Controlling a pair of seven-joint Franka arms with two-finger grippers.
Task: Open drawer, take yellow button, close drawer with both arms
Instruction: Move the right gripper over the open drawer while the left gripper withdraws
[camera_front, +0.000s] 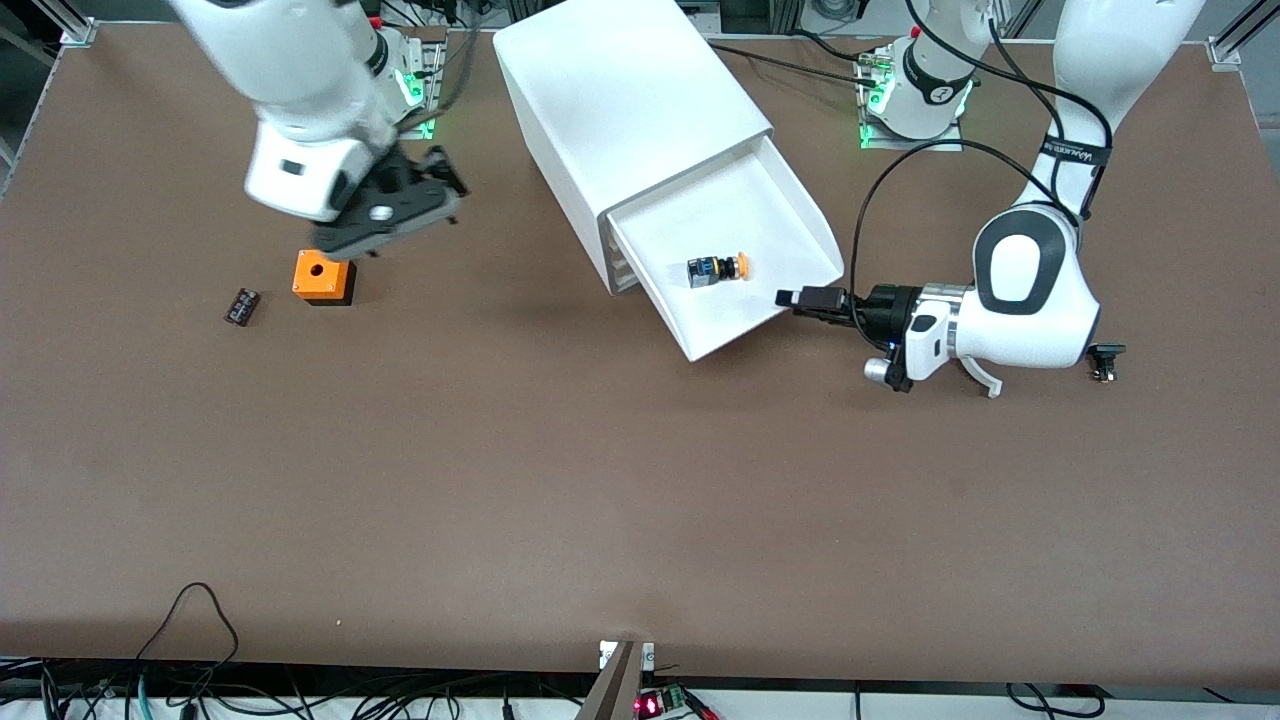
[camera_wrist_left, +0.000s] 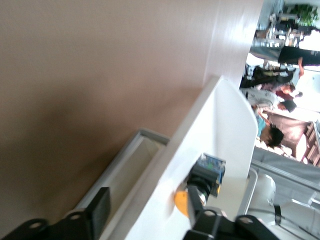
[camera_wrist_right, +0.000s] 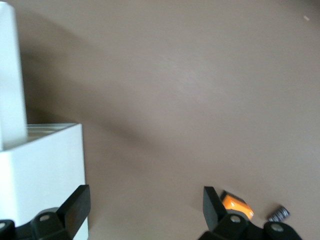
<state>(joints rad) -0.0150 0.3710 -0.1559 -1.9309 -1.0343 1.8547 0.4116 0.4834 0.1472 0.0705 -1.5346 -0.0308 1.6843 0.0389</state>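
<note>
The white cabinet (camera_front: 620, 90) stands between the arms' bases. Its uppermost drawer (camera_front: 730, 210) is pulled out toward the front camera. The button (camera_front: 718, 270), with its orange-yellow cap, lies on its side in the drawer. My left gripper (camera_front: 797, 298) is open at the drawer's corner toward the left arm's end. In the left wrist view (camera_wrist_left: 147, 215) the drawer (camera_wrist_left: 220, 125) wall lies between the jaws, with the button (camera_wrist_left: 207, 177) by the inner finger. My right gripper (camera_front: 400, 205) is open and empty over the table above the orange cube; the right wrist view shows it too (camera_wrist_right: 145, 207).
An orange cube with a hole (camera_front: 323, 277) and a small black part (camera_front: 241, 306) lie toward the right arm's end, both seen in the right wrist view (camera_wrist_right: 235, 204), (camera_wrist_right: 278, 214). Another small black part (camera_front: 1104, 360) lies beside the left arm. The cabinet's corner (camera_wrist_right: 40, 170) shows by the right gripper.
</note>
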